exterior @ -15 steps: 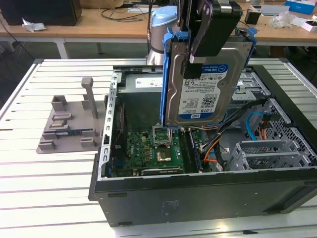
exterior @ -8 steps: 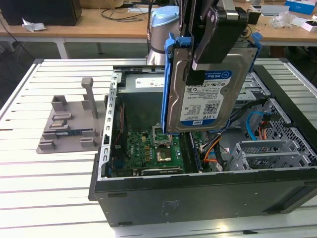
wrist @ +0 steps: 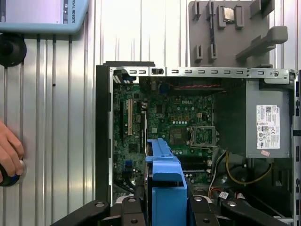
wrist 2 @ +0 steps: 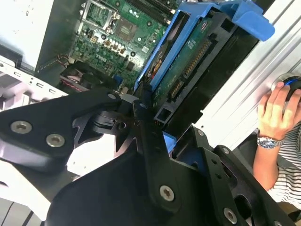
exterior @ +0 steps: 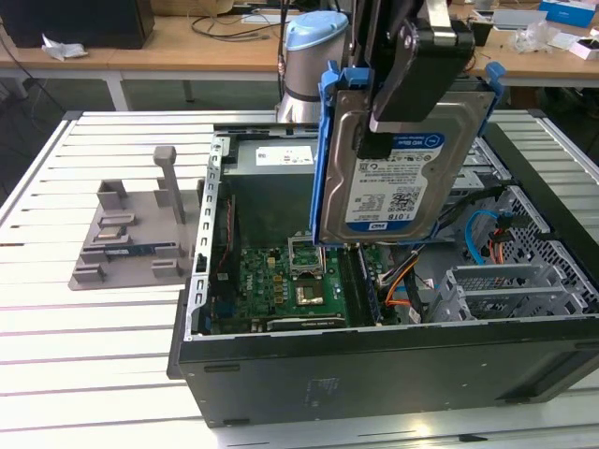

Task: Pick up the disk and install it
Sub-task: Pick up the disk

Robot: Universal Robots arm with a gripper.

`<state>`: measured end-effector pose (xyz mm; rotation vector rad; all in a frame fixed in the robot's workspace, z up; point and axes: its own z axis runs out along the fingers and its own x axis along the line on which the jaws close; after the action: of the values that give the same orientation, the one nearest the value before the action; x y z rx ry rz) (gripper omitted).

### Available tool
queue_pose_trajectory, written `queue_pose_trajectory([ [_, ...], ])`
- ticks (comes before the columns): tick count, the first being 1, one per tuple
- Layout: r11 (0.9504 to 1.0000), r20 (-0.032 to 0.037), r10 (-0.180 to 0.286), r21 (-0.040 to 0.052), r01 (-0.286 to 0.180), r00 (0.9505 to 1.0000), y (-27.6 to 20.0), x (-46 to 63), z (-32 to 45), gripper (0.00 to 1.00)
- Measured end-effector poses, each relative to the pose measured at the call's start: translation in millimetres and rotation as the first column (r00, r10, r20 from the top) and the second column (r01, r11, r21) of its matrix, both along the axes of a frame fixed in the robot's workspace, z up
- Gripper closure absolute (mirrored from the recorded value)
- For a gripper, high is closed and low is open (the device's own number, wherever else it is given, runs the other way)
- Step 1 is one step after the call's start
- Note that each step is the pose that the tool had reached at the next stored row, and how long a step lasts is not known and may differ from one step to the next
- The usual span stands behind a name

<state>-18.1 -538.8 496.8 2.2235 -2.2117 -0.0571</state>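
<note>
The disk (exterior: 398, 178), a silver hard drive with a blue-and-white label and a blue plastic frame, hangs upright over the open computer case (exterior: 374, 360). My gripper (exterior: 382, 131) is shut on its upper part, one black finger lying across the labelled face. In the second wrist view the disk (wrist 2: 188, 61) shows edge-on with its connector side and circuit board, clamped between the black fingers (wrist 2: 150, 141). The first wrist view looks down on the blue frame (wrist: 164, 179) above the motherboard (wrist: 169, 122), with the gripper (wrist: 164, 209) around it.
A grey power-supply box (wrist: 268, 122) sits in one corner of the case. Metal drive cages and cables (exterior: 505, 281) occupy the exterior view's right. A grey fixture (exterior: 131, 234) stands on the slatted table at that view's left. A person's hand (wrist 2: 275, 108) rests beside the case.
</note>
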Motion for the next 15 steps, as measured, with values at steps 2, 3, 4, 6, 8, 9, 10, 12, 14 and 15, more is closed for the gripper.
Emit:
queue_pose_trajectory([
  [2, 1.0000, -0.0001, 0.000, 0.0000, 0.000, 1.0000, 0.0, 4.2, -0.1, 0.63],
  [3, 1.0000, -0.0002, 0.000, 0.0000, 0.000, 1.0000, 0.0, 6.1, -0.1, 0.63],
  [4, 1.0000, -0.0003, 0.000, 0.0000, 0.000, 1.0000, 0.0, 8.1, -0.2, 0.63],
  [6, 1.0000, -0.0004, 0.000, 0.0000, 0.000, 1.0000, 0.0, 13.0, -0.2, 0.63],
  [8, 1.0000, -0.0004, 0.000, 0.0000, 0.000, 1.0000, -0.1, 16.0, -0.3, 0.63],
  [9, 1.0000, -0.0004, 0.000, 0.0001, 0.000, 1.0000, -0.1, 17.9, -0.3, 0.63],
  [10, 1.0000, -0.0004, 0.000, 0.0000, 0.000, 1.0000, -0.2, 19.1, -0.3, 0.63],
  [12, 1.0000, -0.0005, 0.000, 0.0001, 0.000, 1.0000, -0.4, 23.8, -0.4, 0.63],
  [14, 1.0000, -0.0005, 0.000, 0.0000, 0.000, 1.0000, -0.6, 26.9, -0.5, 0.63],
  [15, 1.0000, -0.0006, 0.000, 0.0000, 0.000, 1.0000, -0.7, 27.8, -0.5, 0.63],
])
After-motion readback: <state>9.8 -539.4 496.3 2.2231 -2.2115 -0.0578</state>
